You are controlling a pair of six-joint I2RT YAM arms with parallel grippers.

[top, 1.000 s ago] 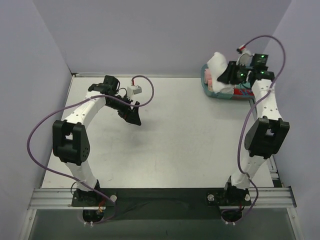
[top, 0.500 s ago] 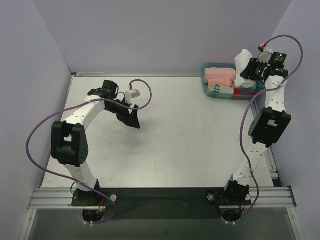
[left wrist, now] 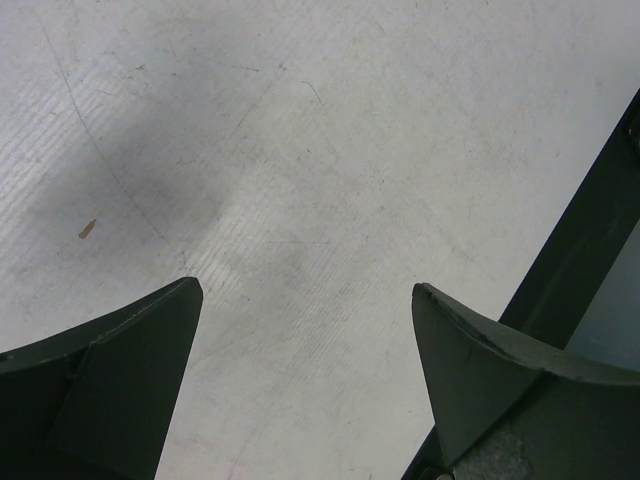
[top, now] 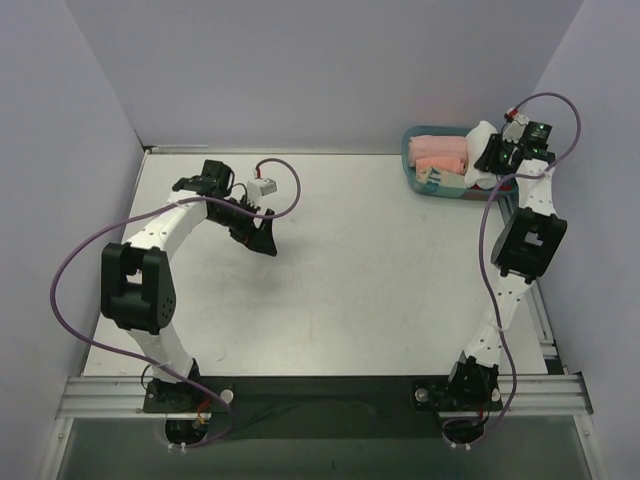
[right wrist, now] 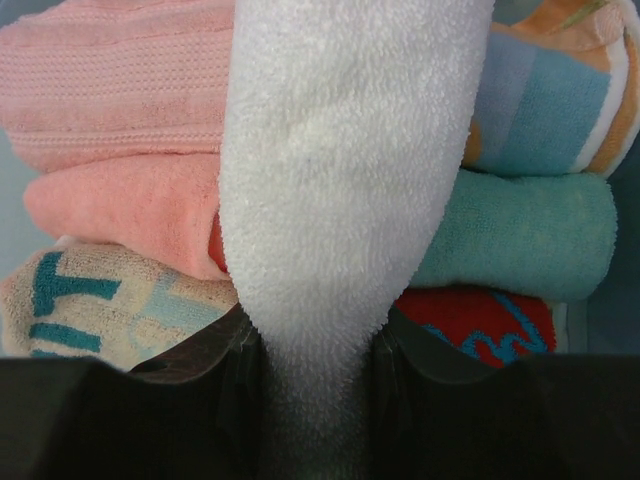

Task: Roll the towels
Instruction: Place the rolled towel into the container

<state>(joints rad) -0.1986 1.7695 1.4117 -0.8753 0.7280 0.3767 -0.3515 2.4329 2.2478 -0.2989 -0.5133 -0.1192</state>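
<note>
White towel [right wrist: 340,170]: bunched into a thick fold at the far right corner of the desk [top: 380,300], its lower end pinched between the two fingers of the right hand [right wrist: 318,400], which are closed part-way onto the cloth.

Near edge: both arm bases sit on the metal rail [top: 320,395].

Mid-desk, left side: left hand [top: 262,238] hovers over bare surface with its fingers spread as wide as they go and nothing between them. Its wrist view shows scuffed white desk top, a small tan speck [left wrist: 87,228] and the desk's dark near edge.

Far right: teal bin [top: 408,150] packed with folded towels. The right hand holds the white towel over the bin's right end. Whether the cloth touches the stack cannot be told.

Behind the white towel, wrist view: pink towels [right wrist: 110,80] to the left, a beige one with teal pattern [right wrist: 90,300] below them. To the right are a teal towel [right wrist: 520,235], a red patterned towel [right wrist: 480,322] and a blue-and-orange striped towel [right wrist: 560,80].
</note>
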